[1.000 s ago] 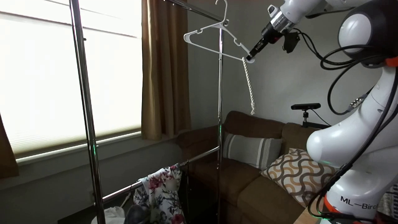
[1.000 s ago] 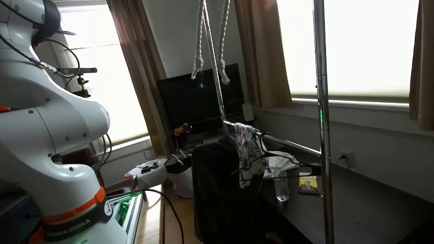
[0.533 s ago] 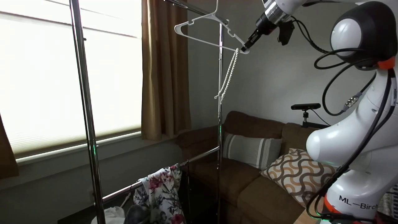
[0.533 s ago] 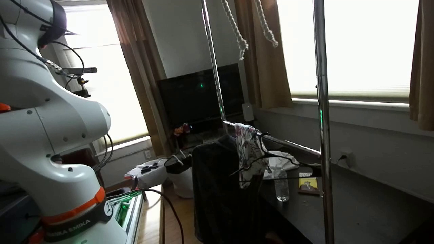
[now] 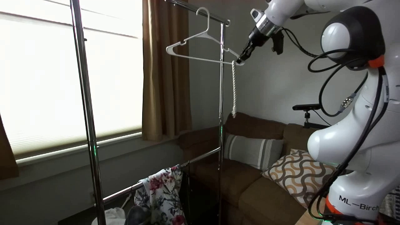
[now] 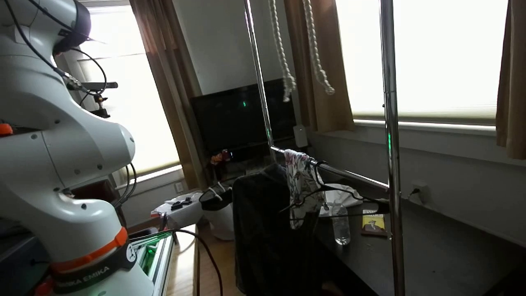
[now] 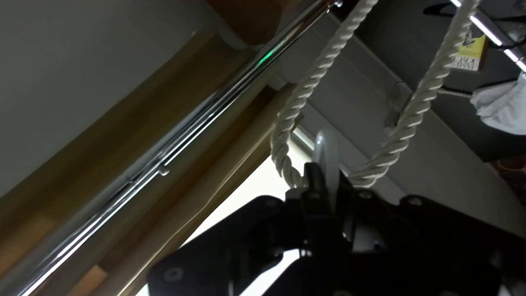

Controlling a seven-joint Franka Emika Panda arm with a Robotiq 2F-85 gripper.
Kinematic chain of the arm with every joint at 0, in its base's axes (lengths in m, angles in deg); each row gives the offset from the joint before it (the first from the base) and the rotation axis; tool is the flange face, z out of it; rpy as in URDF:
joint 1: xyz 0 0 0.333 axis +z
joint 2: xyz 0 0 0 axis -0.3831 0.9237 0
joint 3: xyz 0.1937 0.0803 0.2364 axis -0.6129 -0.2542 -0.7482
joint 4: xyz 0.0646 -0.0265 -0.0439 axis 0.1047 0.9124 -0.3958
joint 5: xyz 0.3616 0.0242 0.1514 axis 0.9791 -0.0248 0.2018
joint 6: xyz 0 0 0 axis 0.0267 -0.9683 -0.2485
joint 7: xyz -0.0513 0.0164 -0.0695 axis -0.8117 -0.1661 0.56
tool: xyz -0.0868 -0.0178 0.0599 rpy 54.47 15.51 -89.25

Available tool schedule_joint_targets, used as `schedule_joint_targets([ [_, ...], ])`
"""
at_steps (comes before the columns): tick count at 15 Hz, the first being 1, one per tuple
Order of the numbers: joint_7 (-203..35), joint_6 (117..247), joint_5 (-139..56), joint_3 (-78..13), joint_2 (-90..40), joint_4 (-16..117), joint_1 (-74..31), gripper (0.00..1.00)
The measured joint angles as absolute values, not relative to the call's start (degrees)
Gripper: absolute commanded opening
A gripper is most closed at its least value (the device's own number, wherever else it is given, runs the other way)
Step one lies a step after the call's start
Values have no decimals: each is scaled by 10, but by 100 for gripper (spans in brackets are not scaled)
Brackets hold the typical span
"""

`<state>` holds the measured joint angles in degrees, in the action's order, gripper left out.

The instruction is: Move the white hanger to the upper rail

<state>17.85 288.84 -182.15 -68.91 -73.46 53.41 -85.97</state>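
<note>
The white hanger (image 5: 204, 35) is held in the air with its hook at the height of the upper rail (image 5: 189, 7). In that exterior view the hook overlaps the rail; I cannot tell whether it is around it or in front. My gripper (image 5: 240, 61) is shut on the hanger's lower corner. In the wrist view the fingers (image 7: 328, 176) pinch the pale hanger end (image 7: 327, 154). A white rope (image 5: 234, 90) hangs by the fingertips; its loop shows in the wrist view (image 7: 394, 144). Gripper, hanger and upper rail are outside the exterior view with the dark table.
The rack's vertical pole (image 5: 221, 93) stands behind the hanger, close to it in the picture. A floral garment (image 5: 164, 187) hangs on the lower bar (image 5: 203, 155). A black hanger (image 6: 320, 187) also hangs there. A brown sofa (image 5: 250, 187) stands behind the rack.
The gripper and hanger have moved left in the exterior view, rising and then lowering. The hook, cut off at the top before, now shows whole across the rail. The rope has swung.
</note>
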Motion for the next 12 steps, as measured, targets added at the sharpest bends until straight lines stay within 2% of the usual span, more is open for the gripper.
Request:
schedule_joint_targets([
  [5, 145, 2888, -1821, -784, -688, 536, -910, 2],
  [6, 144, 2888, -1821, -792, -684, 535, -914, 7],
  [8, 144, 2887, -1821, -793, -681, 535, -914, 7],
  [9, 144, 2887, -1821, -793, -681, 535, -914, 2],
  [12, 145, 2891, -1821, -793, -681, 534, -916, 2],
])
